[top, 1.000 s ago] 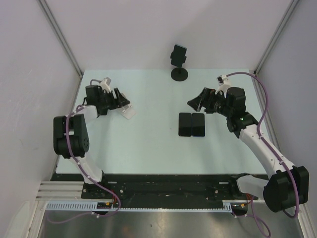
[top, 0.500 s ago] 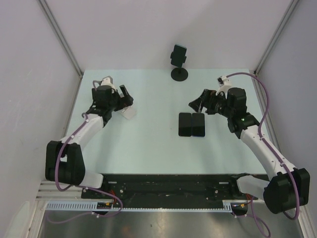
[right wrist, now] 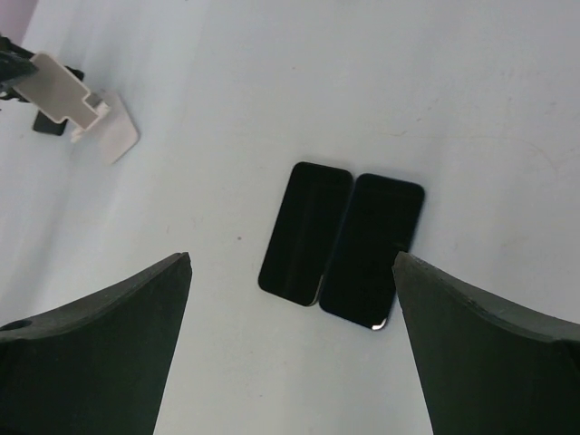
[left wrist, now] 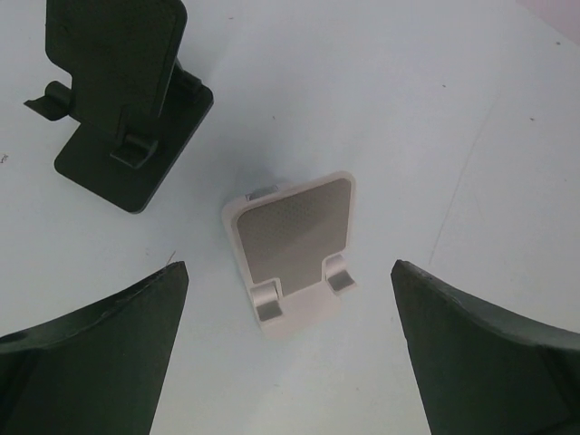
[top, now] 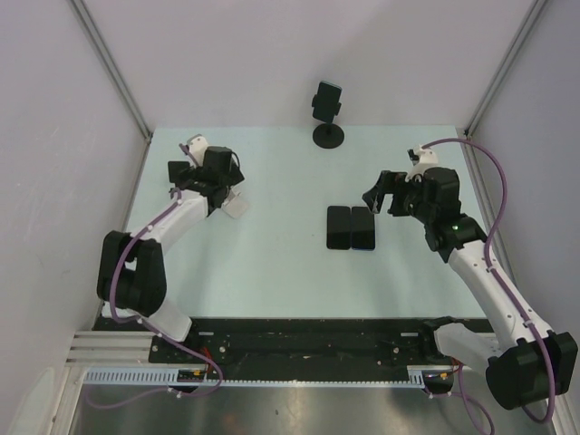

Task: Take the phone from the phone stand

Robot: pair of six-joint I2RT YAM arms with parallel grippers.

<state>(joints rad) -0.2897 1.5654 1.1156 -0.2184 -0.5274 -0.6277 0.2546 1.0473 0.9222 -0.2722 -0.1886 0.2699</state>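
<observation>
Phone [top: 327, 97] sits on the black phone stand [top: 328, 136] at the table's [top: 272, 263] far edge. Your left gripper [left wrist: 288, 269] hangs wide and empty over a white stand [left wrist: 294, 237] near the left edge; your right gripper [right wrist: 292, 258] gapes wide, empty, above two flat phones [right wrist: 362, 249] side by side.
</observation>
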